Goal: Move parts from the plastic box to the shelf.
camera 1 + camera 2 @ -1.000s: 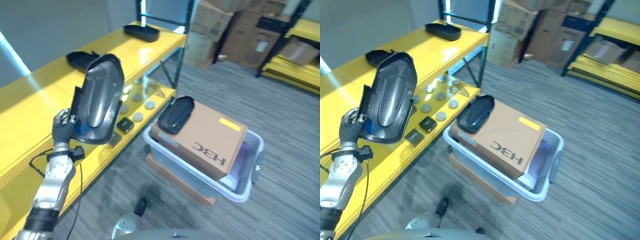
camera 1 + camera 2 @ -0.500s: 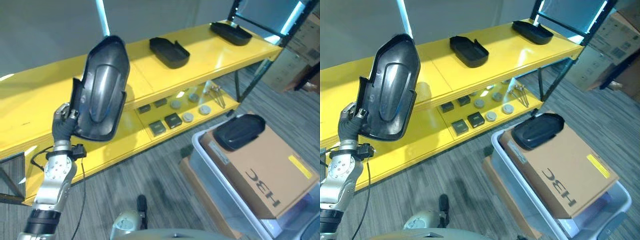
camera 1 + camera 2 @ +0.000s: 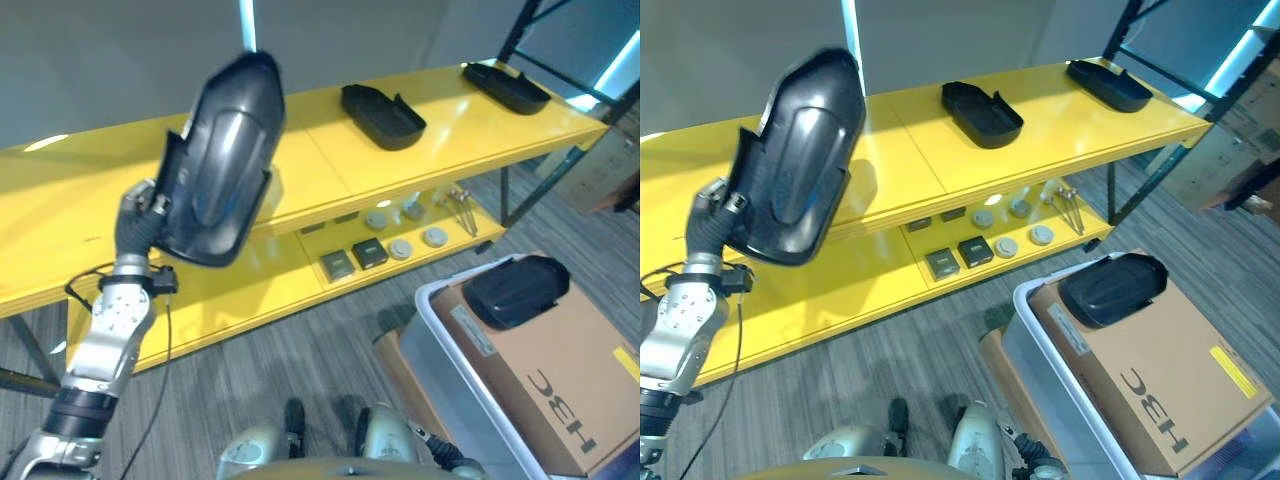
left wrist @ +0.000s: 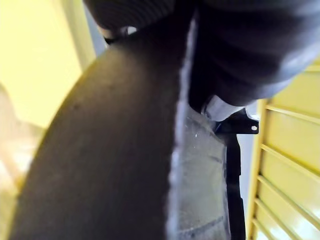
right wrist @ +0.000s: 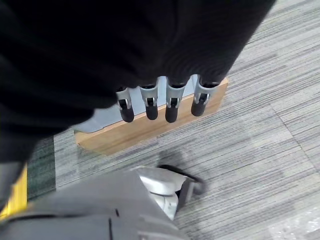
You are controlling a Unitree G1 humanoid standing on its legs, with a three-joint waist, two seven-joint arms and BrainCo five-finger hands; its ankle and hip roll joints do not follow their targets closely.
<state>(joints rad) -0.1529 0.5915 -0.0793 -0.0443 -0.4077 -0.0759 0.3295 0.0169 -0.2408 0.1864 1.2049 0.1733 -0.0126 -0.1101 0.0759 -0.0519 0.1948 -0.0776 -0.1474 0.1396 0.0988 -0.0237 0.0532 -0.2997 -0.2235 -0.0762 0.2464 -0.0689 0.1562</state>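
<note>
Above the yellow shelf, left robot hand grips a dark part.

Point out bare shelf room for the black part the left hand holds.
Top shelf: free patches between held part and the middle tray, and between that and the far tray. Lower shelf is crowded near the small parts.
</note>
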